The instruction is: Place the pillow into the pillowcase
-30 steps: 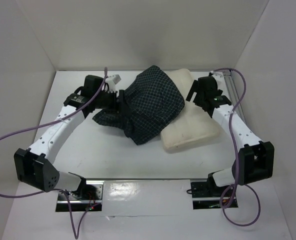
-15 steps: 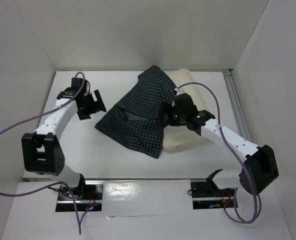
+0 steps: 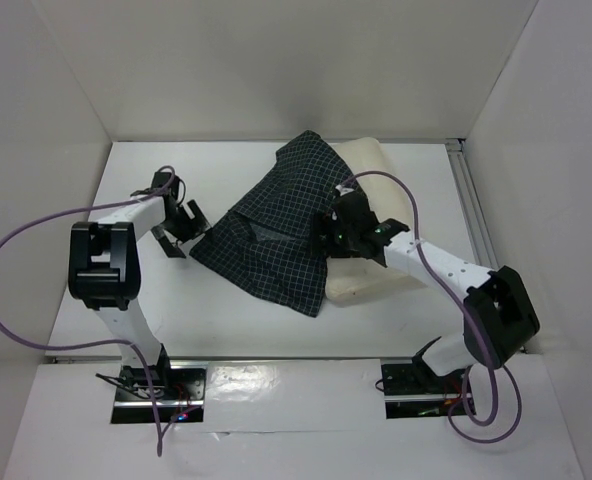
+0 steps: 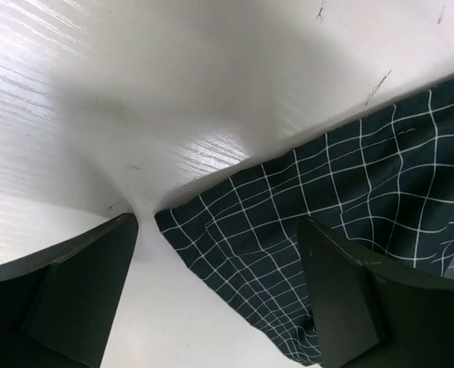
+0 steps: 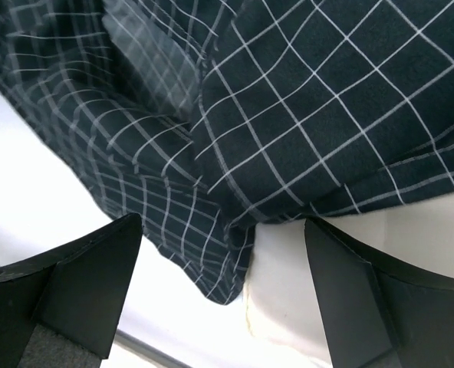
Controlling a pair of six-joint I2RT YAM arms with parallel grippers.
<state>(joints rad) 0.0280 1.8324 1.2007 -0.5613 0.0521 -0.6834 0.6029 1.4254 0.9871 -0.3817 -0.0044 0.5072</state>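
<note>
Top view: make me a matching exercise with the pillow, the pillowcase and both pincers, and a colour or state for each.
Things:
1. pillow
2. pillowcase
3. left pincer
4. right pincer

States:
A. open, at a corner of the dark cloth
B. cream, partly covered
C. dark with a white grid, draped over the cushion
D. open, over the spot where the cloth edge meets cream fabric

Pairs: 1-B, 2-C, 3-A, 4-D

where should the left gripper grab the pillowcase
The pillowcase corner nearest the left gripper: it lies flat on the table, clear of the pillow. Come in low from the left; the open jaws straddle that corner.
</note>
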